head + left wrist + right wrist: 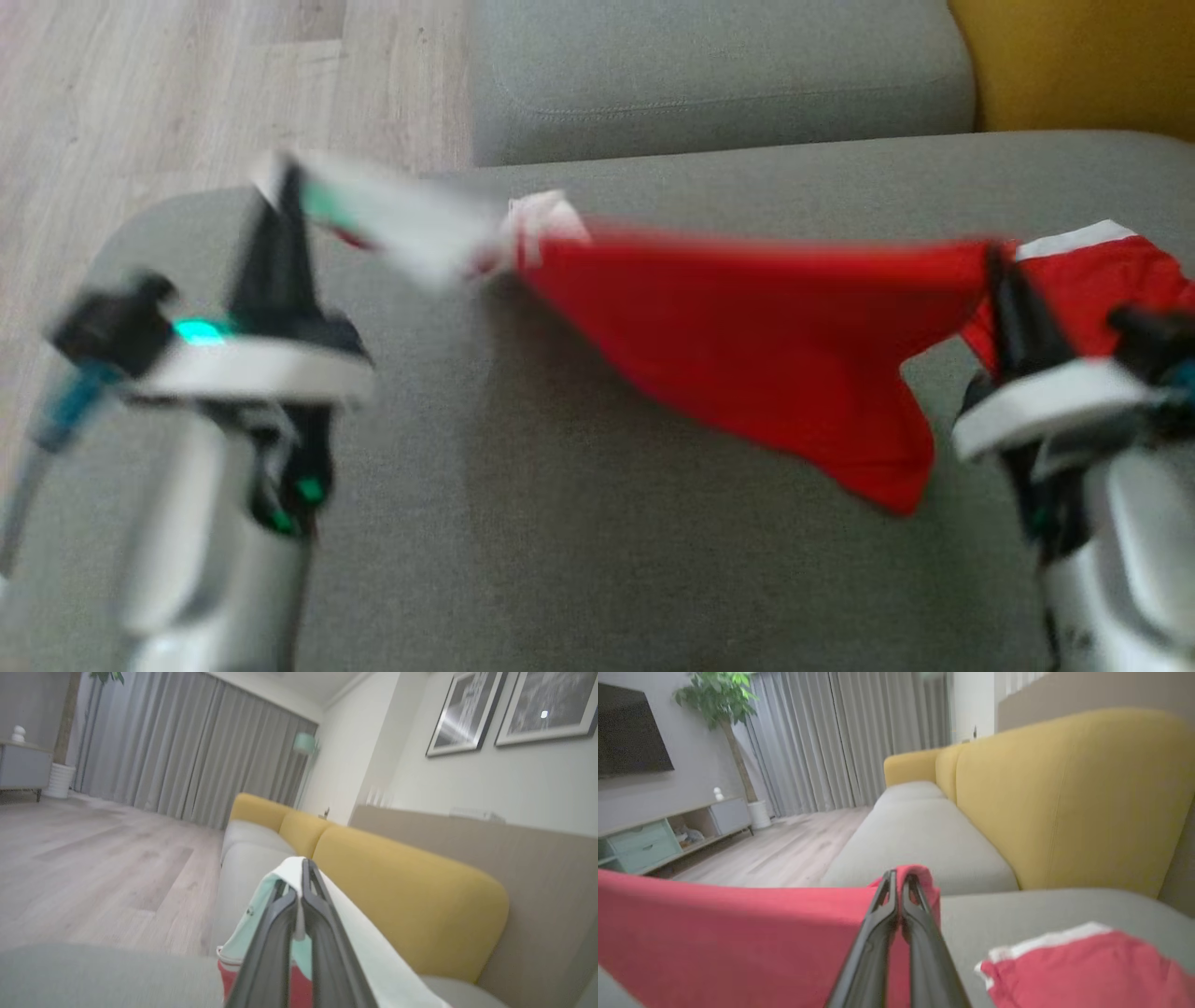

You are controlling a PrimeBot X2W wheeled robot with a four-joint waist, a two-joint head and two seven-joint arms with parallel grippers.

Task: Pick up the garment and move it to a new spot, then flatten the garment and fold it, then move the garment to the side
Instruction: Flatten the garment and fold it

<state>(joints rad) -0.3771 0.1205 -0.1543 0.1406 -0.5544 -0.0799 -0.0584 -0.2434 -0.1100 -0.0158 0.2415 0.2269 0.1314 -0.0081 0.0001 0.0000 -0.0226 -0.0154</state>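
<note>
Red fabric garment with white and mint trim (747, 336) hangs stretched between both grippers, just above grey upholstered sofa seat (560, 579). Left gripper (285, 201) clamped on the white-mint end, right gripper (1004, 280) pinched on a red edge. Likely the pick-and-move step; next needs both arms carrying together, then lowering it flat. Mustard-yellow backrest (397, 896), pale wood floor (187, 93), grey curtains (187, 765).

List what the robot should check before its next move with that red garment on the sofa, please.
1. Left claw shut on the white end of the garment: ok.
2. Right claw shut on its red edge: ok.
3. Cloth spread flat between both claws: not ok, a flap hangs down.
4. Hanging flap clear of the sofa seat: cannot tell.
5. Bare seat below to lay it on: ok.
</note>
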